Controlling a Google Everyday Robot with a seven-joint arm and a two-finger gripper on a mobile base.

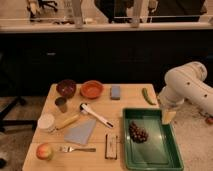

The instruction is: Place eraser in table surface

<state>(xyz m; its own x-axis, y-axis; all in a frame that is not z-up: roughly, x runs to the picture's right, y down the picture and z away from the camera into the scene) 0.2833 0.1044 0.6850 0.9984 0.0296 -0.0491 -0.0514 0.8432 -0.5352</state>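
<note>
The eraser (111, 146), a small flat block with dark edges and a pale strip down its middle, lies on the light tan table surface (127, 102) near the front edge, just left of the green tray. My gripper (168, 117) hangs from the white arm (187, 85) at the right, over the tray's far right corner. It is well apart from the eraser.
The green tray (162, 156) holds dark grapes (138, 132). Also on the table are a dark bowl (66, 88), an orange bowl (91, 89), a blue-grey block (115, 92), a green vegetable (147, 96), a cup (61, 104), a grey-blue cloth (80, 132), a fork (77, 149) and an apple (44, 151).
</note>
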